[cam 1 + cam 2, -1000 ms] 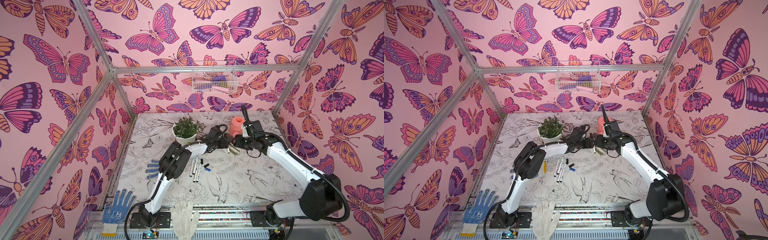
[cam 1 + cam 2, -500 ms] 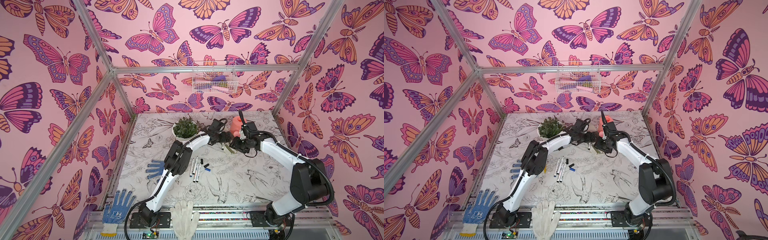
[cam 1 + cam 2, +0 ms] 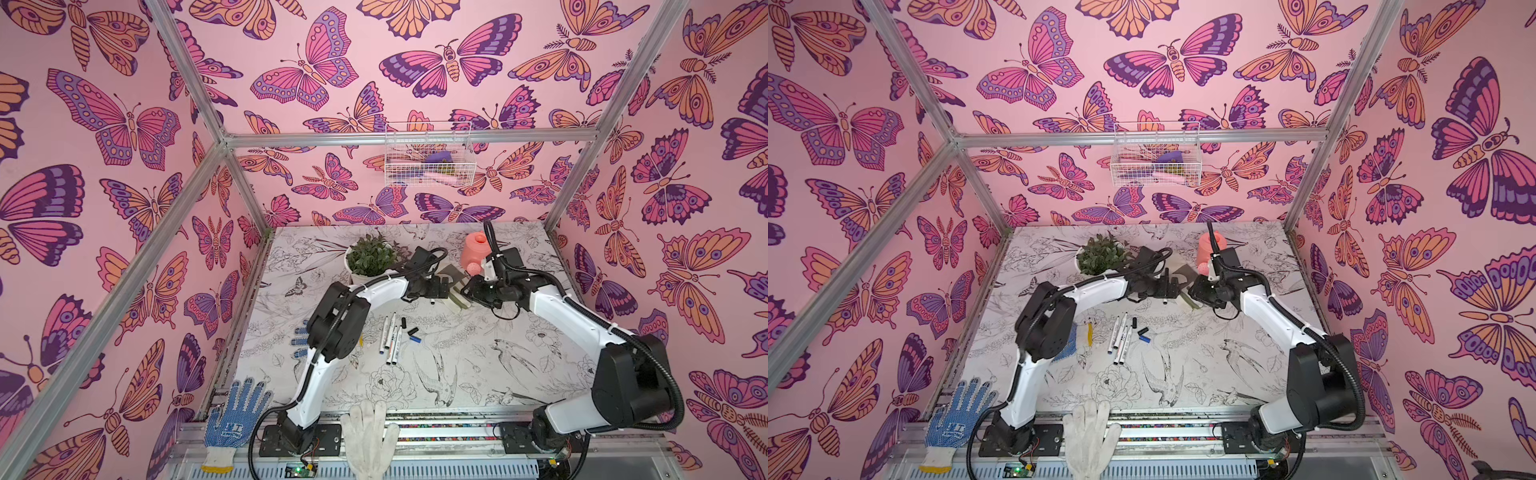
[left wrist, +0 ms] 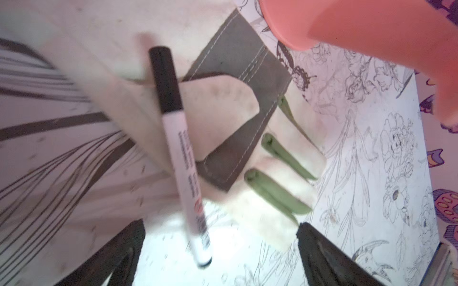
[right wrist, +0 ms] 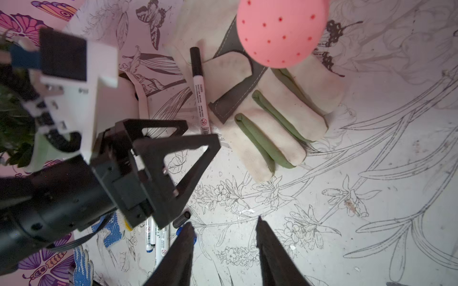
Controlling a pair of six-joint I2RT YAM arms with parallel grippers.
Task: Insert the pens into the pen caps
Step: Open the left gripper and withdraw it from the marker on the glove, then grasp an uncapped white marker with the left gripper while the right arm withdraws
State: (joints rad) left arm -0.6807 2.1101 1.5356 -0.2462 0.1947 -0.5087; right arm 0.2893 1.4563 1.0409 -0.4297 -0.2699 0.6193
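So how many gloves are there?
4. A blue-dotted glove and a white glove lie on the front rail. A second blue-dotted glove is half hidden under the left arm. A cream work glove lies by the pink watering can. More could be hidden.

**Gloves, a plant and a watering can on a flower-printed table**

At the back of the line-drawn table cover [image 3: 478,365] stand a potted plant [image 3: 371,258] and a pink watering can [image 3: 473,249]. A cream leather work glove [image 5: 272,123] with a grey patch and green piping lies flat beneath the can's perforated rose [image 5: 280,32]. A blue-dotted knit glove [image 3: 235,415] and a white knit glove [image 3: 368,432] drape over the front rail. A white wire basket [image 3: 428,153] hangs on the butterfly-papered back wall.
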